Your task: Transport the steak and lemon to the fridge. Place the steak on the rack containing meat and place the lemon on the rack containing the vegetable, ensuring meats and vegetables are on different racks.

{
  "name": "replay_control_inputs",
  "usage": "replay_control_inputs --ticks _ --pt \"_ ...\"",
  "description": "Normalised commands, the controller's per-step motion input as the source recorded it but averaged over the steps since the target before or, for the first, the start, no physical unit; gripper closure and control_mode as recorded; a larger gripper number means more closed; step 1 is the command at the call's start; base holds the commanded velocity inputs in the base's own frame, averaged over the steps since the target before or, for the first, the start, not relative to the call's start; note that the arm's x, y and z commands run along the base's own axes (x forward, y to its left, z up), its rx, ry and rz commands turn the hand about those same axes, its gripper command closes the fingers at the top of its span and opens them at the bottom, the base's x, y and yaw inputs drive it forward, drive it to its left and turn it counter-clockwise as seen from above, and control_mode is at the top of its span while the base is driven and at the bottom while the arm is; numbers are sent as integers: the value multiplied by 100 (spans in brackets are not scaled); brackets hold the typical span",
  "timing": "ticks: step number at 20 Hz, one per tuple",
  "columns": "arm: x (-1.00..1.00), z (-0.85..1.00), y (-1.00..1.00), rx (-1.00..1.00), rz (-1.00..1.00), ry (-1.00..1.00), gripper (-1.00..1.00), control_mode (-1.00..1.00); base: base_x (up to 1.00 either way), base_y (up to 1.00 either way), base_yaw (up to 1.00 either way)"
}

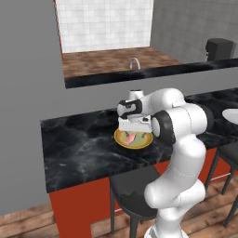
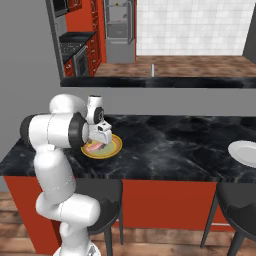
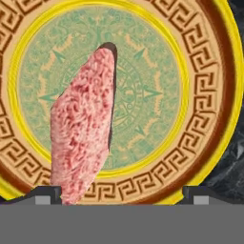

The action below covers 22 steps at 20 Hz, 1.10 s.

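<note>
Black marble counter (image 2: 175, 145) is stretching across this kitchen, with a red front under it and dark stools (image 2: 107, 192) tucked beside it. The two finger tips (image 3: 47, 194) are standing spread wide apart, with nothing pinched between them. One tip is poking up right by the near end of the steak (image 3: 83, 128), and the other is well off to the side over the plate's rim. The gripper (image 1: 134, 128) is hanging just above the plate (image 1: 122, 140) and pointing down at it. The steak is lying flat on the plate, a pink slab sitting across the green middle. The plate is yellow with a brown key pattern around it, and it is resting on the counter. The white arm is bending over it from the stool side.

It looks like the job is well along. The steak is not yet picked up, so grabbing it seems to be the step in hand. The fridge (image 2: 119, 31) is standing far back in the room, past the other counter. The steak is waiting to be carried to it, and the lemon is nowhere in sight.
</note>
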Motion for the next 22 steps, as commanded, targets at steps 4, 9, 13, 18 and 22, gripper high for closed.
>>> replay_control_inputs --ticks 4,9,13,18,22 --pt "26 -31 7 0 0 14 -100 -100 0 0 0" --pt "32 -28 19 0 -2 13 -100 -100 0 0 0" --pt "32 -20 14 0 -2 10 -100 -100 0 0 0" --pt "28 -13 2 0 -2 7 -100 -100 0 0 0" --pt "13 -21 0 0 -2 11 100 -100 0 0 0"
